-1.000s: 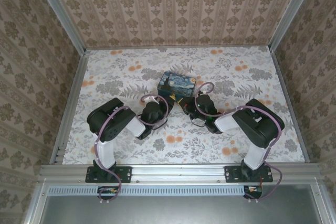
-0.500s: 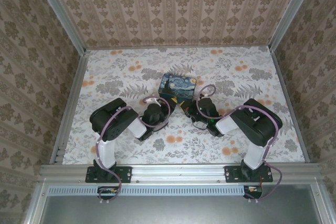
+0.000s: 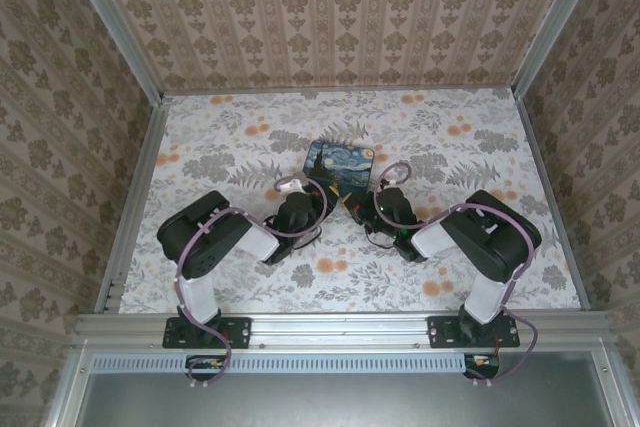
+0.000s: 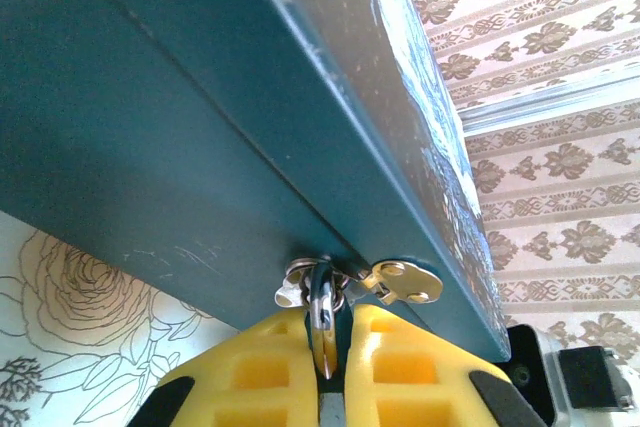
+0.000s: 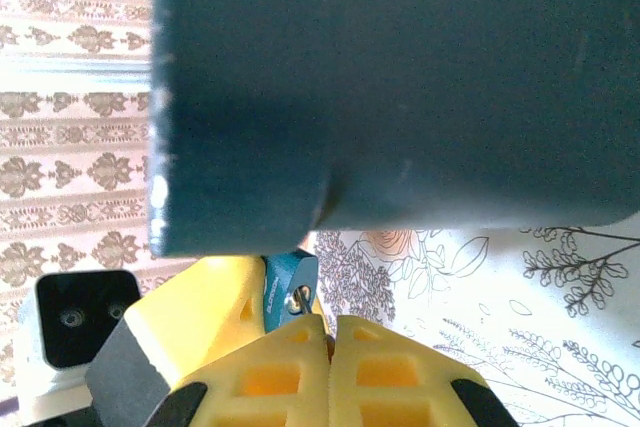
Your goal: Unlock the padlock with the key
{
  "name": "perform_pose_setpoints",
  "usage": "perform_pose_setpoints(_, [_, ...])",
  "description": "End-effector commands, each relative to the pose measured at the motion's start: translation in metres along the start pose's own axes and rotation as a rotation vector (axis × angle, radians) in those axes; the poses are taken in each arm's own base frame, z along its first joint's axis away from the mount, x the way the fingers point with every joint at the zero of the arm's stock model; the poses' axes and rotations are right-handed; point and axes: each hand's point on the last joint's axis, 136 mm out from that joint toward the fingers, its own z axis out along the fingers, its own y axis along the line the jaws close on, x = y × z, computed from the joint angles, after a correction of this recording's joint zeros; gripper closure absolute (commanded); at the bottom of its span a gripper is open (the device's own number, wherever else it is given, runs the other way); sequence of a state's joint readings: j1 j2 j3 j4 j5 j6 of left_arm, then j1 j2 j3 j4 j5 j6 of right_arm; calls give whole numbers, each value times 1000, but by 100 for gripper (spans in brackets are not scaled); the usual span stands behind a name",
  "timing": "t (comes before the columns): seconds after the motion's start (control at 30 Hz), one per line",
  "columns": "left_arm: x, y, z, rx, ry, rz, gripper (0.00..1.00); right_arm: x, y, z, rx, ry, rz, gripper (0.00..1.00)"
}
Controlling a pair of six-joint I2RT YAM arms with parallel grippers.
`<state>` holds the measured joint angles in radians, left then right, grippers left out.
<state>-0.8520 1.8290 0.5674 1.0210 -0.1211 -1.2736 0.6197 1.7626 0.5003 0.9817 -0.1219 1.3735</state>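
Floral-print tabletop (image 3: 250,147), Starry Night tin (image 3: 340,163) at centre. Padlock (image 5: 286,279) hanging from tin's hasp (image 4: 400,283), clamped in closed left gripper (image 4: 325,325), body pointing toward arms. Key (image 5: 297,298) at its near end, just beside closed right gripper (image 5: 328,327); hold unclear.

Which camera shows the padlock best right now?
The left wrist view: the padlock shows its shiny shackle hooked through the silver hasp, pinched by the left gripper. The right wrist view catches a blue sliver of its body. From the top it is too small to make out.
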Motion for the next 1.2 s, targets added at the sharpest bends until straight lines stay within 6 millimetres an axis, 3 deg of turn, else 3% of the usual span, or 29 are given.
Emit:
perform_pose_setpoints(0.0, [65, -2, -9, -10, 251, 124, 100, 5, 104, -2, -345, 38, -158, 100])
perform_pose_setpoints(0.17, [62, -1, -10, -56, 242, 165, 100, 10, 108, -1, -375, 59, -184, 100])
perform_pose_setpoints(0.6, [62, 6, -8, -73, 223, 186, 100, -12, 121, -9, -431, -20, 60, 100])
perform_pose_setpoints(0.93, [60, 14, -9, -58, 189, 175, 100, -26, 113, -8, -428, -63, 292, 100])
perform_pose_setpoints(1.03, [62, 17, -10, -53, 185, 156, 100, -25, 125, -11, -450, -41, 263, 100])
perform_pose_setpoints(1.17, [64, 18, -9, -45, 194, 120, 100, -12, 133, -7, -404, 29, 83, 100])
